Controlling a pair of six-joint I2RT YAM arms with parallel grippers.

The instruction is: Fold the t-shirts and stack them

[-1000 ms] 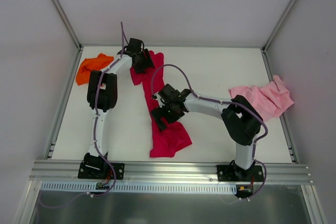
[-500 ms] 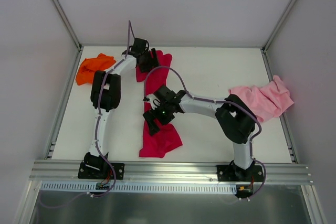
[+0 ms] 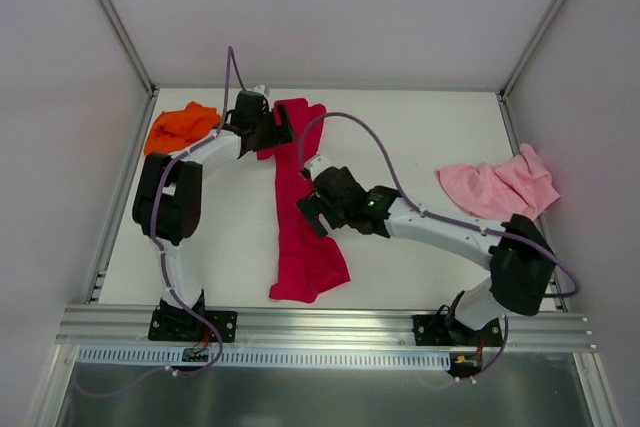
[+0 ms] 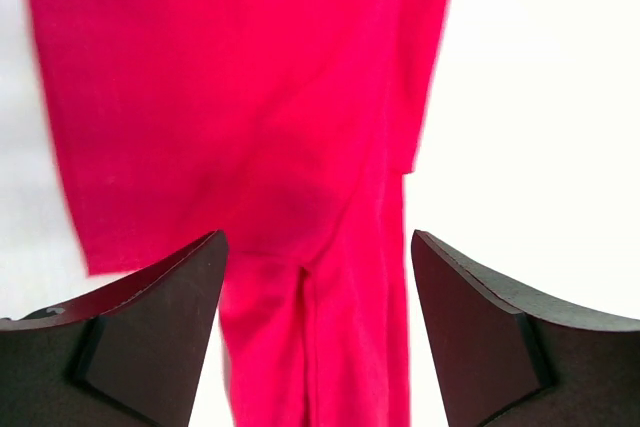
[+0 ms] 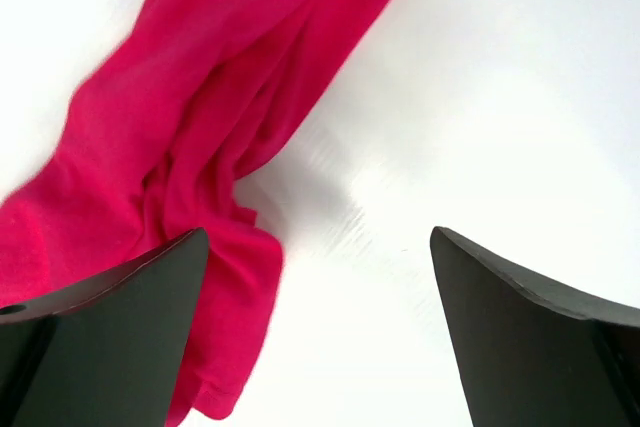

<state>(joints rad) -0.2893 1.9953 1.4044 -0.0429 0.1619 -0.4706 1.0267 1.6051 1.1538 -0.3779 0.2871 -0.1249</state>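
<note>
From the top external view, the crimson t-shirt [image 3: 300,217] lies drawn out in a long, narrow strip. It runs from the far edge of the worktop [image 3: 420,137] toward the near edge, left of centre, and spreads into a crumpled fan at its near end. The orange t-shirt [image 3: 180,127] sits bunched in the far left corner. The pink t-shirt [image 3: 500,187] is heaped at the right edge and appears to lap over it. The left gripper [image 3: 278,127] is at the strip's far end and the right gripper [image 3: 310,215] at its middle.

In the left wrist view the jaws stand well apart, with flat matte knit running between them, a seam showing, and nothing pinched. In the right wrist view the jaws are wide open over bare white surface. Soft rolled folds lie by the left jaw, but blur prevents confirming contact.

Risks, as judged: the limp, layered cloth may yield only its top ply to a pinch, so a fold would twist or trail. A pull on the rope-like strip could tighten the creases rather than flatten them. The pink garment could slide off the right edge if nudged.
</note>
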